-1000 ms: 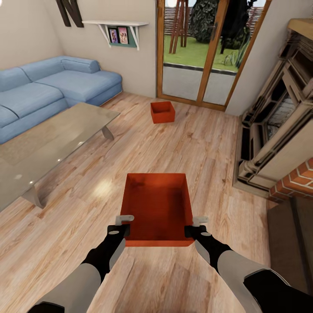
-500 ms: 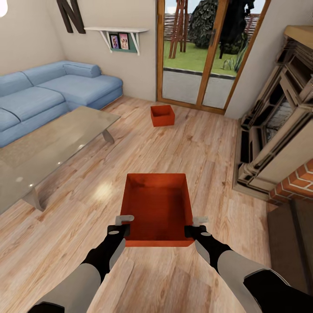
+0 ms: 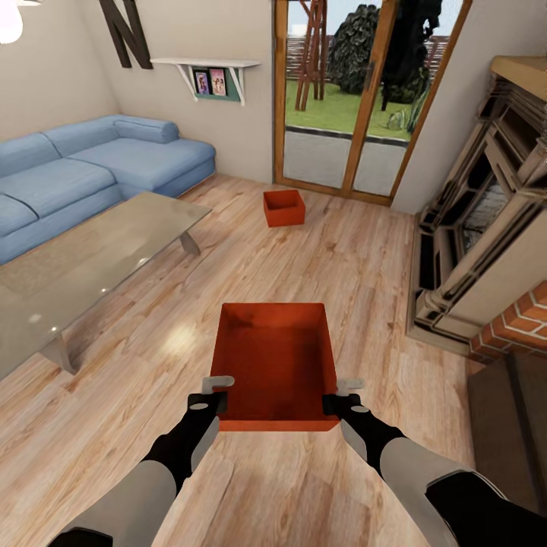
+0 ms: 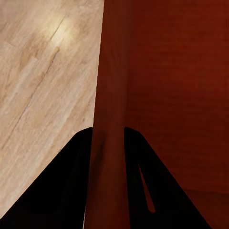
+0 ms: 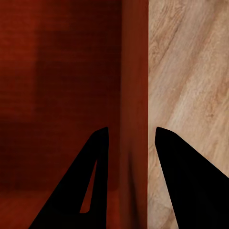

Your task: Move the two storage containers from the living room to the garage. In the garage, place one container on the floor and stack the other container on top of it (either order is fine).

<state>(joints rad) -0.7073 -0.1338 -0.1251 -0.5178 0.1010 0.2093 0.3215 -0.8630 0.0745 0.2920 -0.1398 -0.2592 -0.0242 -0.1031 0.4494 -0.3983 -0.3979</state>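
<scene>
The head camera looks forward and steeply down from above both arms, over a red-orange container (image 3: 277,363) near the lens, toward the glass doors (image 3: 351,91) far beyond it. Each wrist camera sits very close against that container, looking along dark fingers: the left one (image 4: 71,191) along its left wall (image 4: 112,119), the right one along its right wall (image 5: 133,109). All three views share this container and the wood plank floor (image 3: 342,266) beside it

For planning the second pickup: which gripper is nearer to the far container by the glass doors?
Roughly equal, right marginally. Left gripper clamps the near container and right gripper is open around its wall; the far container lies ahead, about midway.
</scene>
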